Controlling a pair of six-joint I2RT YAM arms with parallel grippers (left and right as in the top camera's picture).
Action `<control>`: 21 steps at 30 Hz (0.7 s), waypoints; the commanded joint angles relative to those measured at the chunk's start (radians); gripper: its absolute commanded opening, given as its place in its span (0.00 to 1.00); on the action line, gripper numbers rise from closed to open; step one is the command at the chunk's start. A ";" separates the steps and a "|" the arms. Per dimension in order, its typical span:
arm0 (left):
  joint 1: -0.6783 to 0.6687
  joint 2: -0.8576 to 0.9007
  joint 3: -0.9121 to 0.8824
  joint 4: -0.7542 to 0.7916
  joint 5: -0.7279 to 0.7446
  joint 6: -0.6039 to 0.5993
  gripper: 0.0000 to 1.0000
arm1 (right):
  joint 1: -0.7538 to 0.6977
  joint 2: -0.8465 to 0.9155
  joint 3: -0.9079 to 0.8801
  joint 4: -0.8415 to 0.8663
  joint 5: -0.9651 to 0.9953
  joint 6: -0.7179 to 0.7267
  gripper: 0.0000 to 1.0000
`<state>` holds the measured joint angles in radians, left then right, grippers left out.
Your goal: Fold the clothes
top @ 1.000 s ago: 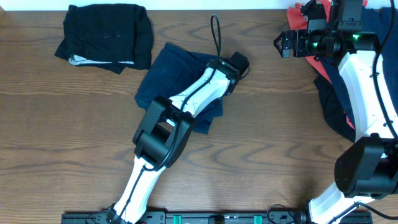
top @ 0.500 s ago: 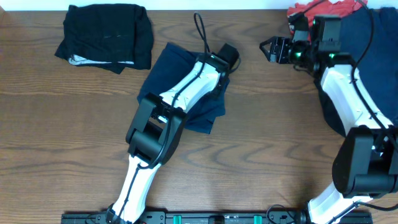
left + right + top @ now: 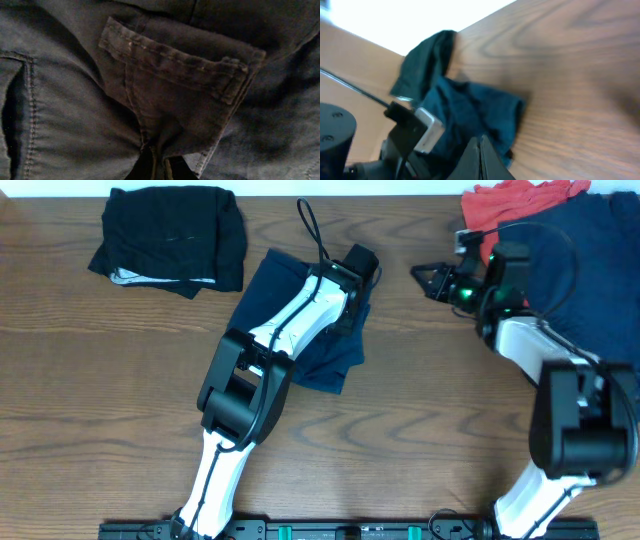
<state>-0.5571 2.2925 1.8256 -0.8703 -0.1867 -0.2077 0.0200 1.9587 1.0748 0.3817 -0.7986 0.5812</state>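
A dark navy blue garment (image 3: pixel 262 295) lies rumpled at the table's middle, under my left arm. My left gripper (image 3: pixel 360 262) sits at its top right edge, shut on a seamed fold of the navy cloth (image 3: pixel 175 75); the fingers (image 3: pixel 159 167) pinch it at the bottom of the left wrist view. My right gripper (image 3: pixel 428 278) hovers over bare wood to the right of that garment, pointing left, shut with nothing between its fingers (image 3: pixel 481 152). The right wrist view looks across at the navy garment (image 3: pixel 480 115).
A black folded garment (image 3: pixel 170 235) with a white inner edge lies at the back left. A pile with navy blue cloth (image 3: pixel 585 270) and coral red cloth (image 3: pixel 510 200) fills the back right corner beside my right arm. Wood table (image 3: pixel 440 400) lies between.
My left gripper has closed on its navy fold. My right gripper has swung left off the pile and closed from open to shut.
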 commanded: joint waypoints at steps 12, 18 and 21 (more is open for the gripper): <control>0.002 -0.032 -0.008 0.020 0.049 -0.027 0.06 | 0.093 0.353 0.066 0.329 -0.423 0.116 0.01; 0.002 -0.032 -0.008 0.023 0.049 -0.027 0.06 | 0.115 0.406 0.106 0.304 -0.420 0.060 0.01; 0.002 -0.032 -0.008 0.023 0.049 -0.027 0.06 | 0.121 0.406 0.106 0.255 -0.397 0.011 0.01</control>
<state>-0.5571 2.2925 1.8256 -0.8513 -0.1619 -0.2146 0.1257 2.3428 1.1679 0.6586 -1.1816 0.6659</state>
